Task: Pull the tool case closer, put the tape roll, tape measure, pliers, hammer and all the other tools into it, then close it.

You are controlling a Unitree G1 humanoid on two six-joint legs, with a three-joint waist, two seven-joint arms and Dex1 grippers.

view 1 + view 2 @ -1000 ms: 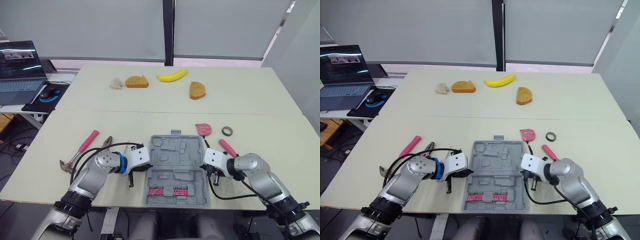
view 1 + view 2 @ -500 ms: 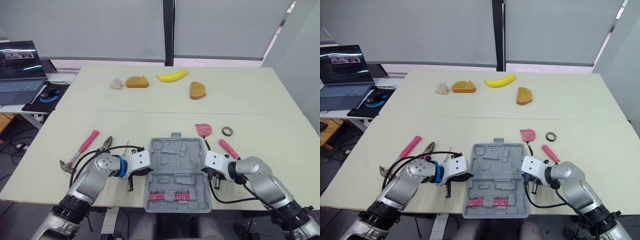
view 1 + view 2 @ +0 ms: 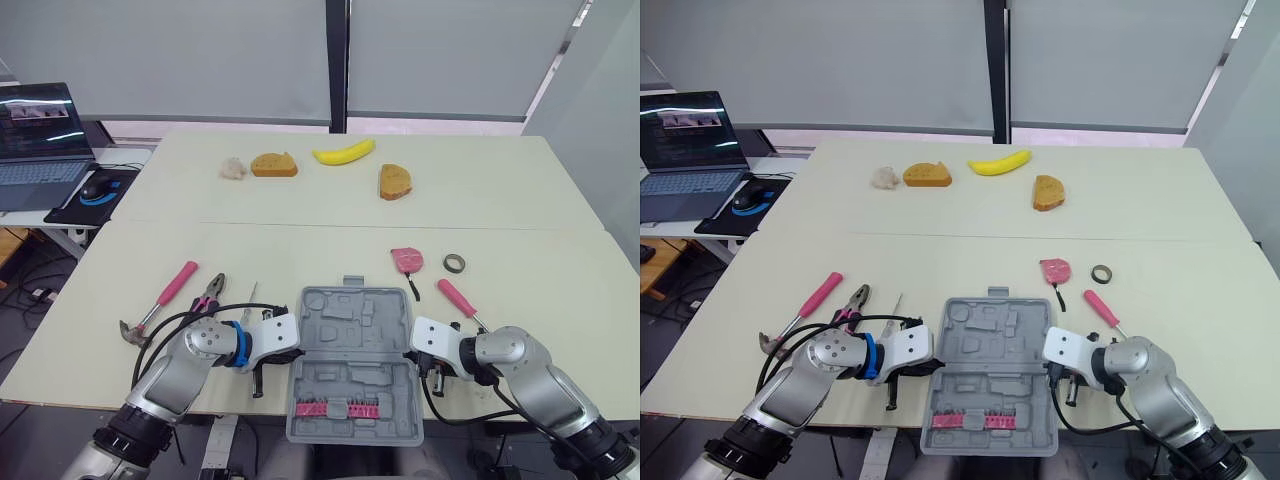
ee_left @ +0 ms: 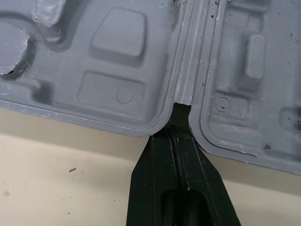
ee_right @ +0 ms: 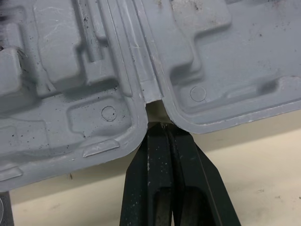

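Note:
The grey tool case [image 3: 350, 322] lies open and flat at the table's front edge, with a pink bit strip [image 3: 340, 408] in its near half. My left gripper [image 3: 287, 355] is shut at the case's left hinge notch [image 4: 181, 101]. My right gripper [image 3: 412, 358] is shut at the right hinge notch [image 5: 153, 96]. To the left lie the pink-handled hammer [image 3: 160, 300], the pliers [image 3: 208, 292] and a thin tool [image 3: 250, 296]. On the right are the pink tape measure [image 3: 406, 259], the tape roll [image 3: 455, 263] and a pink-handled screwdriver [image 3: 458, 298].
On the far table sit a banana [image 3: 343, 152], two bread pieces [image 3: 272, 164] [image 3: 394, 181] and a white lump [image 3: 233, 167]. A laptop [image 3: 40, 140] and mouse stand on a side desk at far left. The case's near half reaches the table's front edge.
The tool case has slid toward me and the front edge, with both grippers moving back along with it. The loose tools have stayed where they were.

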